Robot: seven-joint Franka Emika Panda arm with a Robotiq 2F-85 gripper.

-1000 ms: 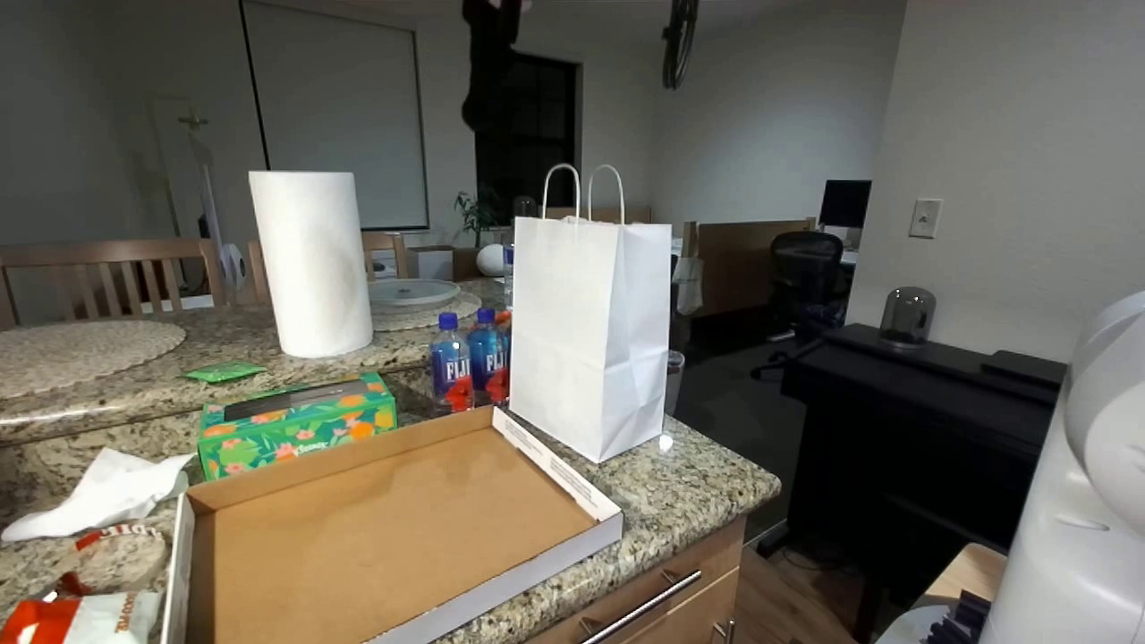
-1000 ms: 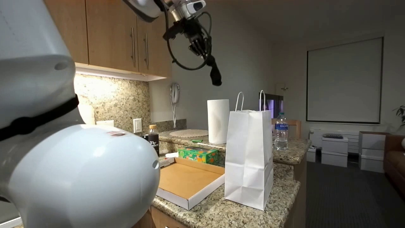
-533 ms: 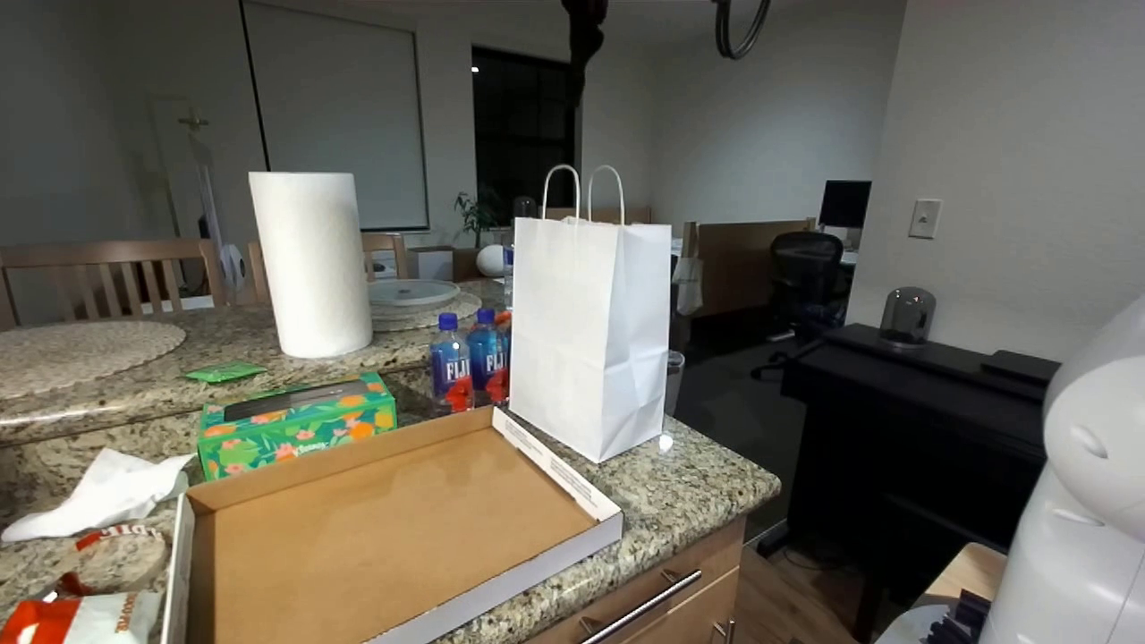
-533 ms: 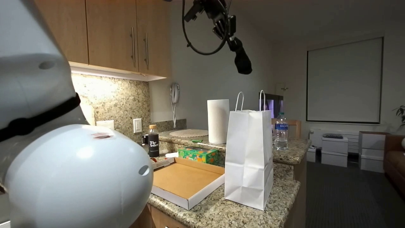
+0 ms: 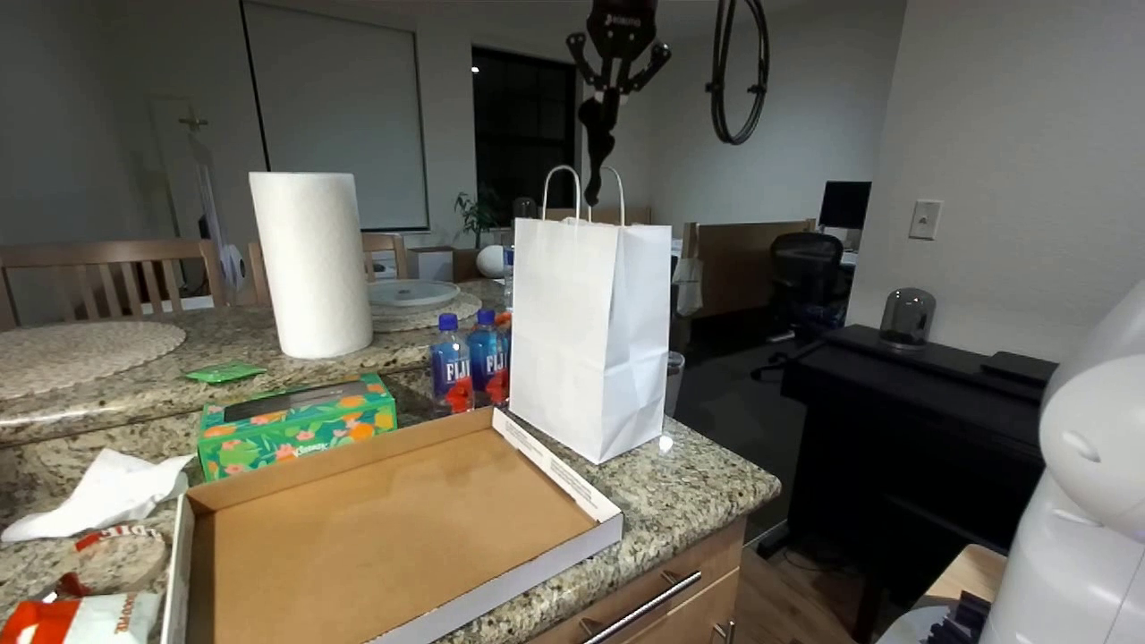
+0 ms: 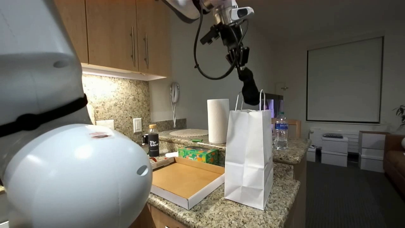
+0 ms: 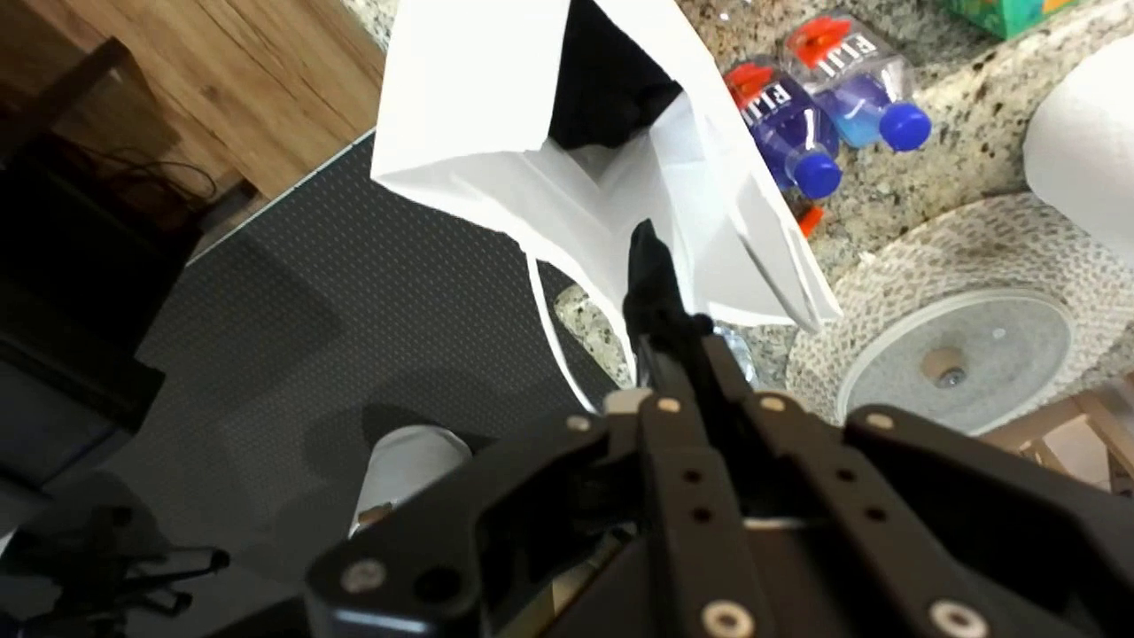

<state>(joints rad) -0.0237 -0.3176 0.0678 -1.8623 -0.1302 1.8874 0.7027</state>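
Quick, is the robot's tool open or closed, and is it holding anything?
The tool is closed, holding a black thing that hangs down, maybe a sock.

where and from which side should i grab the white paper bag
Probably by the arch of a handle, from above: the handles stand upright on the white paper bag, while its creased walls could crumple if squeezed. The black item hanging by the handles may get in the way.

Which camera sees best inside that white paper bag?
The wrist view: it looks down into the open bag, though its depths are dark. Both exterior views show mainly its outer sides, upright on the counter.
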